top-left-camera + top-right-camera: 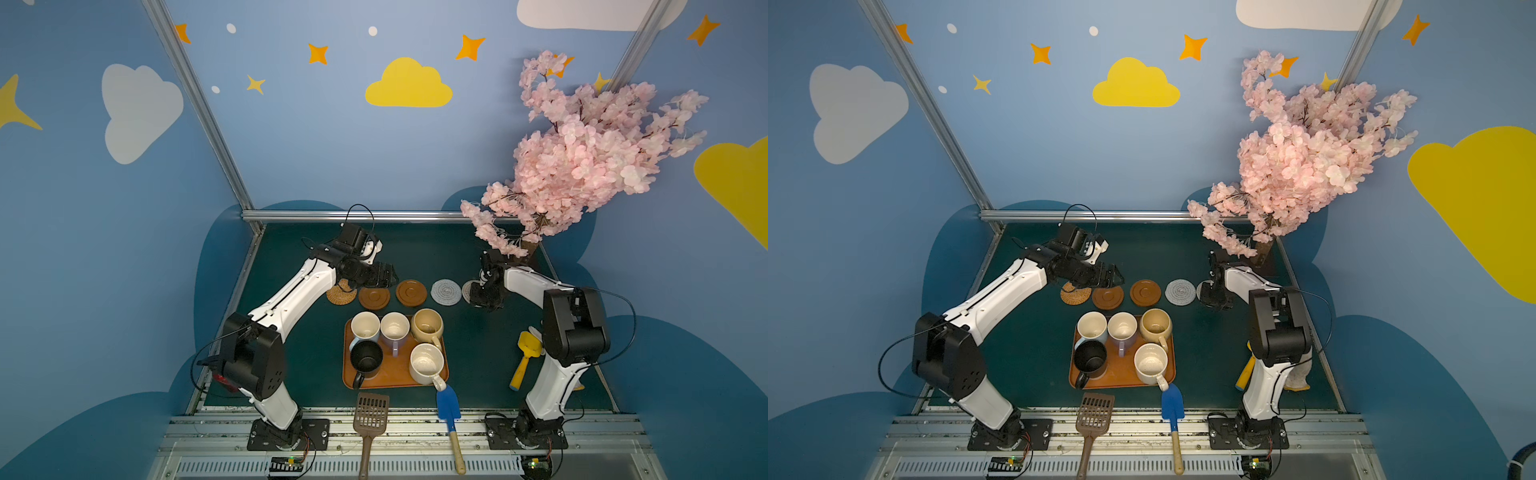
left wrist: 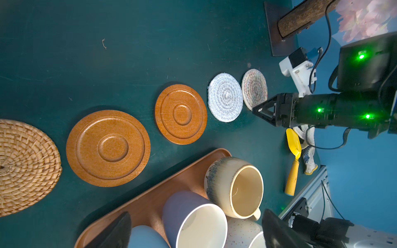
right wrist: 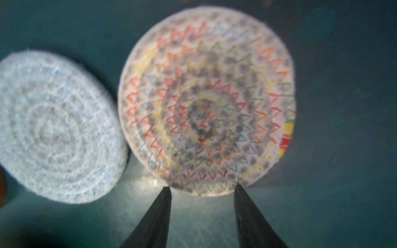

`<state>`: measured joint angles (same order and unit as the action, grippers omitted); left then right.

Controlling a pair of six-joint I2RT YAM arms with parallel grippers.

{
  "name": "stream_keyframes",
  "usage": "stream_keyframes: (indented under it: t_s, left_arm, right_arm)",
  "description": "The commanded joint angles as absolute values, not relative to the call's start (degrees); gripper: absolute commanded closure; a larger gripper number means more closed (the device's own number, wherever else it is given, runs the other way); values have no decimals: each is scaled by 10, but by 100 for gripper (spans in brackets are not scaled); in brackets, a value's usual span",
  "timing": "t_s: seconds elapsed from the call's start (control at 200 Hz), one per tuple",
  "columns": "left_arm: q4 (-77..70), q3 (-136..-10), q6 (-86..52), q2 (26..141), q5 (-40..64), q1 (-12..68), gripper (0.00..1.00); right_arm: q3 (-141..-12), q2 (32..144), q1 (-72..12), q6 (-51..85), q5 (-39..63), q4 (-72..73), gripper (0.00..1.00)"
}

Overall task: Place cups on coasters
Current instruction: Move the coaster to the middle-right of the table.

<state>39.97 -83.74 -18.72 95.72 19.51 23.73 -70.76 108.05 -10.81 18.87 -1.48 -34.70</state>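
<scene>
Right wrist view: the right gripper was caught with its jaws parted, nothing pinched, tips parked at the rim of the cream coiled-rope coaster with rainbow zigzag stitching. The grey coiled-rope coaster was sat just beside it. The left gripper was spread wide, raised near the two round brown coasters. All cups were found on the orange rectangular tray: light blue mug, lavender mug, rounded tan mug, black mug, wide cream mug.

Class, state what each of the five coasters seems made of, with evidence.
Rattan coaster: woven plant fibre, matt; basket weave shows. Both brown coasters: probably wood, smooth sheen, turned rings. Grey rope coaster and stitched rope coaster: coiled cord, fuzzy; spiral coils show.
</scene>
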Motion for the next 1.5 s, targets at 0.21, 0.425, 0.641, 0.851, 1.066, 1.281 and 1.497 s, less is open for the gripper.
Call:
stream_keyframes:
  t_s: [0.21, 0.425, 0.641, 0.851, 1.066, 1.281, 1.497]
  left_arm:
    - [393, -834, -192, 941, 204, 233, 5]
    - [395, -827, -192, 930, 195, 232, 5]
    - [397, -829, -194, 929, 197, 224, 5]
    - [404, -826, -192, 916, 189, 220, 5]
    - [397, -805, -197, 908, 187, 218, 5]
    - [393, -805, -197, 916, 192, 218, 5]
    - [389, -797, -199, 908, 189, 213, 4]
  right_arm:
    - [-718, 1097, -94, 201, -19, -364, 50]
    - [-693, 1022, -98, 207, -10, -370, 50]
    - [-752, 1049, -102, 180, -15, -362, 45]
    - [-864, 1162, -103, 153, -26, -392, 42]
    - [-907, 1200, -116, 150, -42, -401, 29]
    - [-945, 1238, -127, 150, -53, -424, 29]
    - [-935, 1244, -134, 142, -96, -458, 34]
